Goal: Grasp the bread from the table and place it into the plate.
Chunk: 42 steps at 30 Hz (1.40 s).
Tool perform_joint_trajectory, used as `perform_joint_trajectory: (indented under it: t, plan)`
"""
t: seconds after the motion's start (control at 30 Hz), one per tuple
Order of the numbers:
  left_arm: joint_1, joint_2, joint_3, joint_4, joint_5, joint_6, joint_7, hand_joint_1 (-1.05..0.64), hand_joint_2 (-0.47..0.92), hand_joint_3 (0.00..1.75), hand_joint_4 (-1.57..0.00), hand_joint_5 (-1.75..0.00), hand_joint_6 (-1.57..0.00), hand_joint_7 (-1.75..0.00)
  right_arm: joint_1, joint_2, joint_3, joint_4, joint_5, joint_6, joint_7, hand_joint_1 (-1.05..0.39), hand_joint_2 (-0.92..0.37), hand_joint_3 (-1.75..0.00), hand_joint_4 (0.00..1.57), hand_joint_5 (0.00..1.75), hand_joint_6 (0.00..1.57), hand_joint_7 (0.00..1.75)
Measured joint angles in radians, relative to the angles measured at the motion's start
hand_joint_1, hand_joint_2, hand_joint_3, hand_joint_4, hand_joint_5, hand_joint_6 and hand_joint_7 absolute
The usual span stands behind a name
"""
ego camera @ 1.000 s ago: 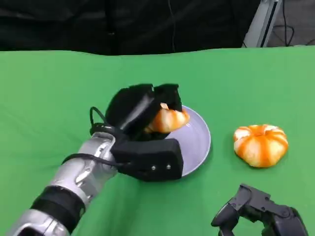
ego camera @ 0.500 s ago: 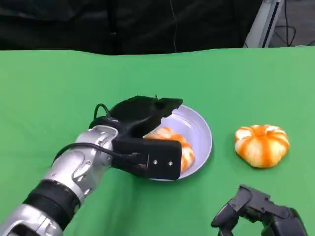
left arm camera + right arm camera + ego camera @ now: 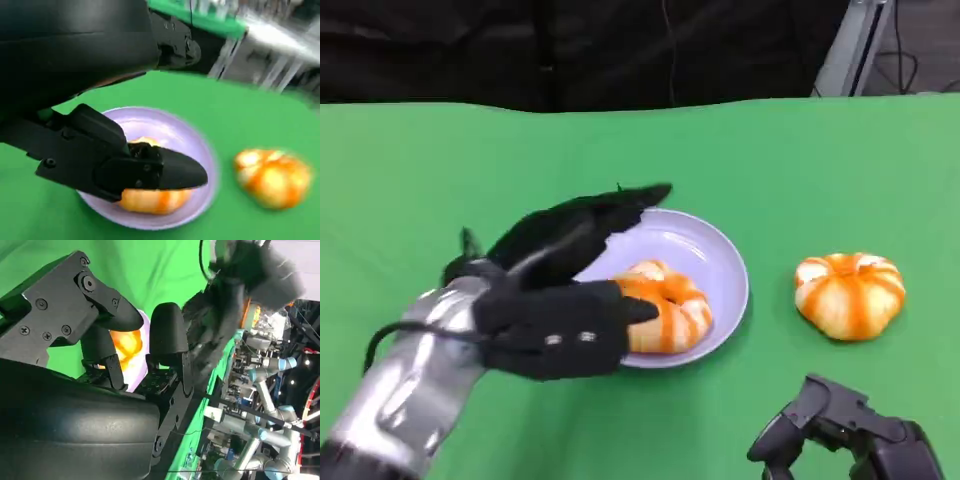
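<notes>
Our left hand [image 3: 565,300] hangs at the plate's near-left rim with its black fingers spread apart and nothing between them: the upper fingers reach over the far-left rim, and the thumb side lies just beside the bread without clamping it, as the left wrist view also suggests. Just past those fingers, the round orange-and-white striped bread [image 3: 665,308] sits inside the shallow lavender plate [image 3: 720,265], in its near half, resting on the dish and not on the cloth. We judge the placing itself done for this piece; what is left is to draw the left hand clear without nudging the bread or dragging the plate, since the fingers hover so near both. The plate stands about mid-table on the green cloth table [image 3: 420,180]. Toward the right edge, well apart from the plate, lies 1 more orange-and-white striped bun [image 3: 850,293], directly on the cloth; whether it belongs to the task we cannot tell. Our right hand [image 3: 845,435] hovers at the near-right corner, holding nothing; its fingers look loosely parted in the right wrist view. Nothing stands between the left hand and its way back toward the near-left corner.
</notes>
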Motion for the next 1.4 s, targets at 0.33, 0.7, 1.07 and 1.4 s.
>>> perform_joint_trajectory:
  t: [0.33, 0.7, 1.07, 1.4]
  plan:
    - [0.380, -0.106, 0.238, -0.367, -0.342, -0.001, 0.041, 0.00, 0.49, 1.10, -0.64, -1.53, -0.69, -1.15, 0.001, 0.003, 0.014, -0.001, -0.011, 0.002, -0.010, -0.09, -0.35, -1.31, 0.71, 1.61, 0.78, 1.30]
    - [0.734, -0.159, 0.313, -0.422, -0.499, -0.220, 0.036, -0.04, 0.55, 0.97, -0.74, -1.75, -0.66, -1.60, 0.012, -0.006, 0.003, -0.017, -0.005, 0.015, -0.005, -0.09, -0.35, -1.30, 0.70, 1.60, 0.78, 1.29]
    - [0.761, -0.192, 0.287, -0.376, -0.546, -0.281, -0.008, -0.10, 0.57, 0.73, -0.81, -1.75, -0.59, -1.74, 0.017, -0.029, -0.037, -0.020, 0.038, 0.014, 0.024, -0.10, -0.38, -1.26, 0.70, 1.59, 0.77, 1.31]
    - [0.735, -0.192, 0.291, -0.328, -0.577, -0.306, -0.023, -0.06, 0.46, 1.04, -0.84, -1.75, -0.63, -1.69, 0.012, -0.026, -0.036, -0.015, 0.038, 0.003, 0.026, -0.13, -0.38, -1.24, 0.70, 1.59, 0.77, 1.32]
